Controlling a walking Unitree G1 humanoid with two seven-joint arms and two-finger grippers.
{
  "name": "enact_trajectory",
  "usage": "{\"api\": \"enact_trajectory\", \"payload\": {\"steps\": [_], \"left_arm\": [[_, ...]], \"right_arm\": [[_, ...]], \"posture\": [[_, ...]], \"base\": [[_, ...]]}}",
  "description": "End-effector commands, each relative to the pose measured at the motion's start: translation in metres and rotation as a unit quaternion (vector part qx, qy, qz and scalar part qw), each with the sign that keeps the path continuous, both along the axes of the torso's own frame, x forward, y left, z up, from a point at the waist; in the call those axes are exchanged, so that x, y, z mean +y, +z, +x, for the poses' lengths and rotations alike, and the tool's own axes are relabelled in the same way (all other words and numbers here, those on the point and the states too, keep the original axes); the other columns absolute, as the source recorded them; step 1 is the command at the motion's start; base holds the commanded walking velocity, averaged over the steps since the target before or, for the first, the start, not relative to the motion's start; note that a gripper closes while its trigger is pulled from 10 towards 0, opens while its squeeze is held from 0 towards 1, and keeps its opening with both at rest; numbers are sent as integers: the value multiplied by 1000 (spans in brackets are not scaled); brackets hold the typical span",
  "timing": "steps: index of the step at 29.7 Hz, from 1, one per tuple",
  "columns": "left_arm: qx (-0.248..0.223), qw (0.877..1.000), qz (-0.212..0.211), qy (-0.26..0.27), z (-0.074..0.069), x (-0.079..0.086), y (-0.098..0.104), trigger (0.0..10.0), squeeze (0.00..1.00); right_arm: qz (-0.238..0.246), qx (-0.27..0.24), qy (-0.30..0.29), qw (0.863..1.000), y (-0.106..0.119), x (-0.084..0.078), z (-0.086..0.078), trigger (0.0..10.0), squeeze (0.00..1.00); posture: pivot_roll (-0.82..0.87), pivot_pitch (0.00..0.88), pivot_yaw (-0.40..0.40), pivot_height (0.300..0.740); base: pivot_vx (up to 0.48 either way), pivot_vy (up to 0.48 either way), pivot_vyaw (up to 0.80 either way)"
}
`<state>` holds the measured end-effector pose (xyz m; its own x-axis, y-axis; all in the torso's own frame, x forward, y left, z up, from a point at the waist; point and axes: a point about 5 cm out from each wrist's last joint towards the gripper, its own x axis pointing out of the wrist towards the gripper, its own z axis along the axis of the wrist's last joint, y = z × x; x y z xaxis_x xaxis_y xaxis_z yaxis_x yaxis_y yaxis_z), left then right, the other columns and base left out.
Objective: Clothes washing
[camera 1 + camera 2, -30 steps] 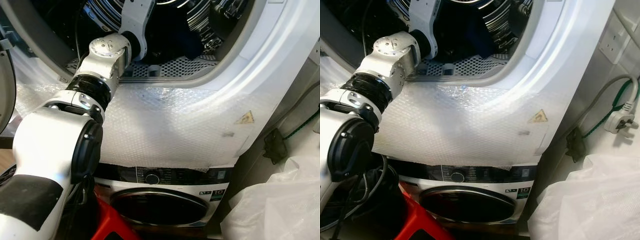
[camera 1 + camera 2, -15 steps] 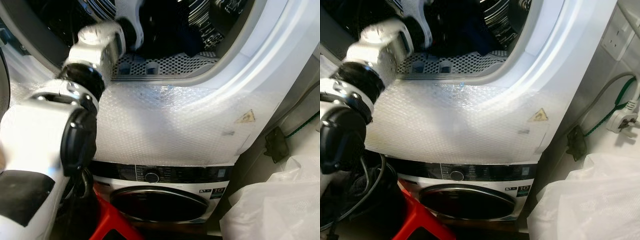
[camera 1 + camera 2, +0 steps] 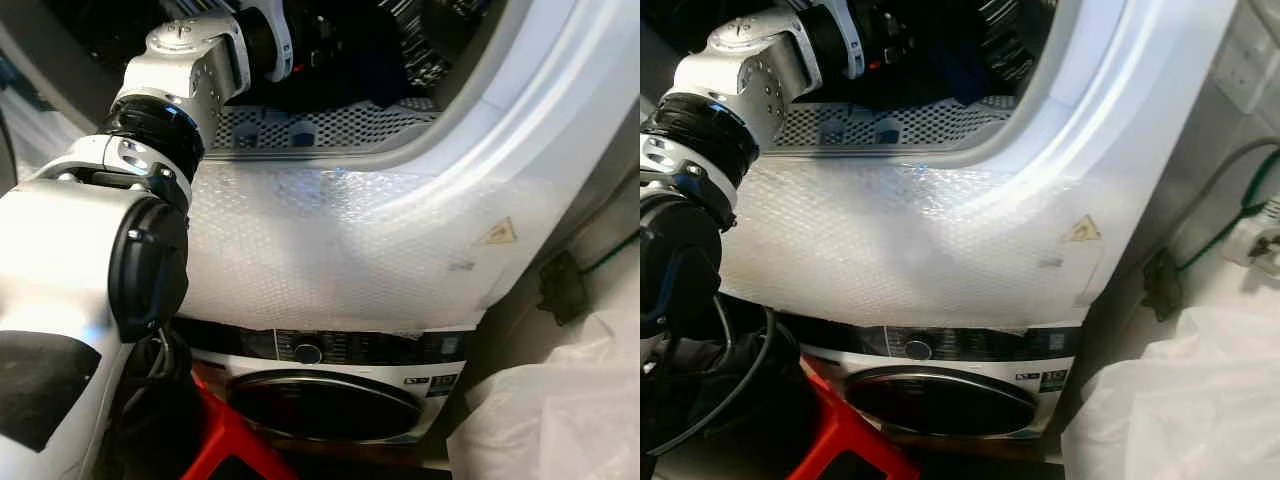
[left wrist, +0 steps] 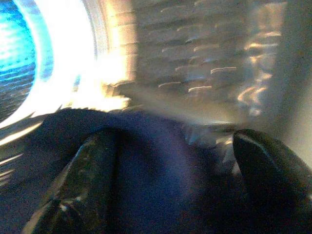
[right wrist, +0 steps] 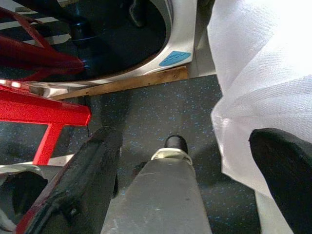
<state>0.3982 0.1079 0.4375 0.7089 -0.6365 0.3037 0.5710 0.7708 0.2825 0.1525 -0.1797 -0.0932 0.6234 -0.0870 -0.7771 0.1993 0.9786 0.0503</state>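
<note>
My left arm reaches up through the round opening of the upper machine into its drum. Dark clothes lie inside, above the perforated lint grille. In the left wrist view my left gripper is open, its two black fingers spread over a dark blue garment against the ribbed metal drum wall. The garment lies between the fingers, ungripped. My right gripper hangs open above the dark floor.
Bubble wrap covers the upper machine's front. Below it stands a washing machine with its door shut. A red stool is at its lower left. A white plastic bag is at the right, with wall sockets and cables behind it.
My left arm has risen and pushed deeper into the drum. The camera has shifted slightly.
</note>
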Motion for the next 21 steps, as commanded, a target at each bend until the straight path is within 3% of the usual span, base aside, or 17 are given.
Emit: {"api": "enact_trajectory", "payload": {"steps": [1,2,4,6,7,8,9,10,11,13,15,16,17,19,21], "left_arm": [[-15,998,-15,51,-2,15,14,10000,1000],[-21,998,44,-41,-9,2,12,10000,1000],[-34,991,83,-94,-14,-4,10,10000,1000],[-55,995,56,-67,-14,0,18,10000,1000],[-52,998,16,11,-9,10,23,10000,1000],[-52,998,21,6,-10,10,22,10000,1000],[-43,997,42,-42,-11,5,17,10000,1000],[-28,988,94,-122,-15,-2,6,10000,1000],[-56,968,150,-194,-23,-8,-1,10000,1000],[-62,971,136,-185,-22,-7,0,10000,1000],[-54,993,47,-89,-13,3,9,10000,1000],[-58,992,62,-92,-13,3,4,10000,1000],[-56,986,89,-131,-15,0,-3,10000,1000],[-71,959,125,-246,-27,-8,-16,10000,1000],[-83,952,112,-272,-32,-9,-20,10000,1000]], "right_arm": [[36,71,10,997,-16,23,-33,10000,0],[36,71,13,997,-15,23,-32,10000,0],[36,70,13,997,-15,24,-31,10000,0],[36,69,12,997,-14,24,-29,10000,0],[36,67,11,997,-14,24,-27,10000,0],[37,66,12,997,-14,24,-26,10000,0],[37,65,12,997,-13,25,-25,10000,0],[37,65,14,997,-13,25,-25,10000,0],[38,64,14,997,-13,26,-24,10000,0],[39,63,13,997,-13,26,-23,10000,0],[39,62,12,997,-12,27,-22,10000,0],[39,62,13,997,-13,28,-22,10000,0],[39,64,14,997,-13,28,-22,10000,0],[40,65,15,997,-13,29,-23,10000,0],[41,65,15,997,-13,30,-23,10000,0]], "posture": [[-18,120,137,740],[-13,118,137,740],[-11,113,139,740],[-10,111,141,740],[-6,109,140,740],[-4,108,141,740],[-4,108,141,740],[-5,107,142,740],[-6,103,143,740],[-7,105,144,740],[0,101,143,740],[1,103,145,740],[2,102,144,740],[5,100,144,740],[4,98,147,740]], "base": [[0,0,0],[0,0,0],[0,0,0],[0,0,0],[0,0,0],[0,0,0],[0,0,0],[0,0,0],[0,0,0],[0,0,0],[0,0,0],[0,0,0],[0,0,0],[0,0,0],[0,0,0]]}}
